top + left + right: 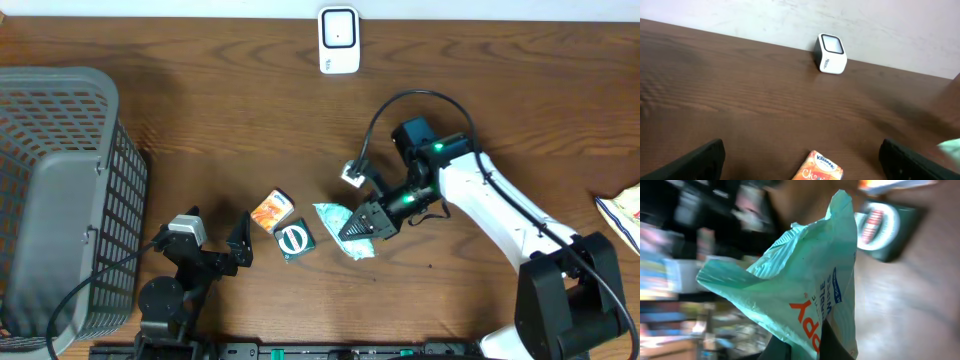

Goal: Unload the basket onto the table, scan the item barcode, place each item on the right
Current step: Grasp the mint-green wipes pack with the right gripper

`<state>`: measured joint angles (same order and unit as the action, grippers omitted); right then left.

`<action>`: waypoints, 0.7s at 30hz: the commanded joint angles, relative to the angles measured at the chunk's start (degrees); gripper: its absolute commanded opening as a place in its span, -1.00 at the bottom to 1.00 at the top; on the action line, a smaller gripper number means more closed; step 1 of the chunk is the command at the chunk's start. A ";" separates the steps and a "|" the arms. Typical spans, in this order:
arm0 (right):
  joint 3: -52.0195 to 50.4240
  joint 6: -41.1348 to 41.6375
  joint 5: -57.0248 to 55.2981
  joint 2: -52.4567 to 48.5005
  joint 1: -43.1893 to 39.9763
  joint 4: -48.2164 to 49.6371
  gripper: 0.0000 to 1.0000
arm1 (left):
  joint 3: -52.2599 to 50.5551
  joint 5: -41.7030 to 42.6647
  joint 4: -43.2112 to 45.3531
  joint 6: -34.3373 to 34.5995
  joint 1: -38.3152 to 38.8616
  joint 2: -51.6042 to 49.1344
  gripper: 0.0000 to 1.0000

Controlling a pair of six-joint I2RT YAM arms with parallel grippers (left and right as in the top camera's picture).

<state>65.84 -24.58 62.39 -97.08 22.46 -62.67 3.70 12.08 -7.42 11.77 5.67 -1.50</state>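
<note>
While my right gripper (350, 230) is pressed together on one end of the mint-green packet (328, 214), with the soft film crumpled and sagging away from the pinch, I would treat this as the carry to the scanner (339, 40). The packet sits near the middle of the desk, a little toward the front edge, and the scanner stands upright at the middle of the far edge, well apart from it. From my wrist I see orange and blue lettering on the packet's face but no barcode, so I judge I must turn the wrist until the other face meets the scanner's window, and hold it flat enough that the folds do not hide the bars. A slow sweep seems wiser, since the thin film could slip. Just beside the packet lie a dark green pack (295, 239) and an orange tissue pack (271, 211); I should lift clear before moving off. My left gripper (243, 245) is spread wide near the front edge, holding nothing.
</note>
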 commanded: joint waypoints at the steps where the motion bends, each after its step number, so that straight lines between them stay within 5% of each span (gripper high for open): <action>1: -0.33 -0.24 16.59 0.42 -1.36 -2.86 -0.97 | -0.92 0.33 -1.51 -0.98 -0.13 0.13 0.95; 21: -0.33 0.94 24.59 0.42 -2.64 -7.43 -0.97 | -0.92 0.33 -1.51 -0.96 -0.13 0.13 0.96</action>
<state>65.82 -24.03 83.88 -97.10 20.10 -70.02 3.70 12.08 -7.42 11.77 5.67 -1.50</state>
